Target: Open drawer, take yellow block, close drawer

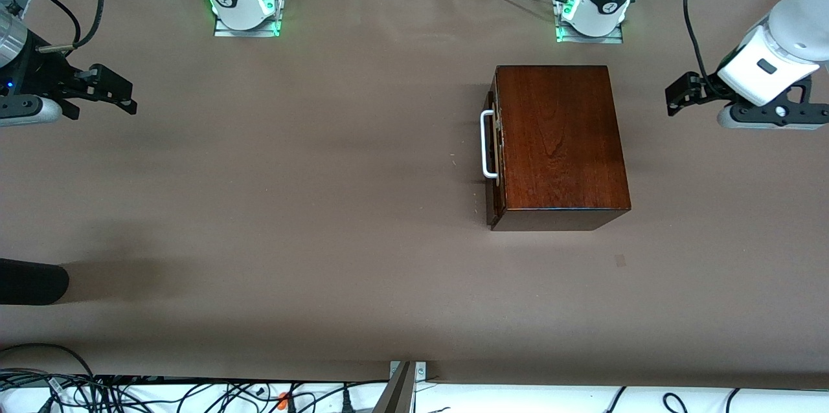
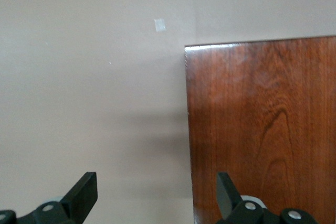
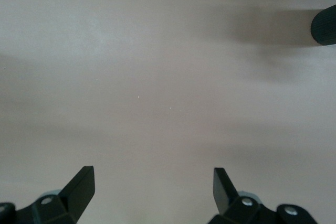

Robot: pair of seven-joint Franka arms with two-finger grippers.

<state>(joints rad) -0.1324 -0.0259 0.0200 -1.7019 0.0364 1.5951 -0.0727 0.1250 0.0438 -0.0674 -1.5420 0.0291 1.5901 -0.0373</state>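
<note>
The mahogany box stands on the table toward the left arm's end. Its drawer is pushed in, and only the dark front and the white bar handle show, facing the right arm's end. The yellow block is hidden. My left gripper is open and empty, in the air beside the box's closed back side. The left wrist view shows the box top at the right, behind the right finger. My right gripper is open and empty over the bare table at the right arm's end.
A black rounded object lies at the table edge at the right arm's end and also shows in the right wrist view. A small tape patch lies nearer the front camera than the box. Cables run along the front edge.
</note>
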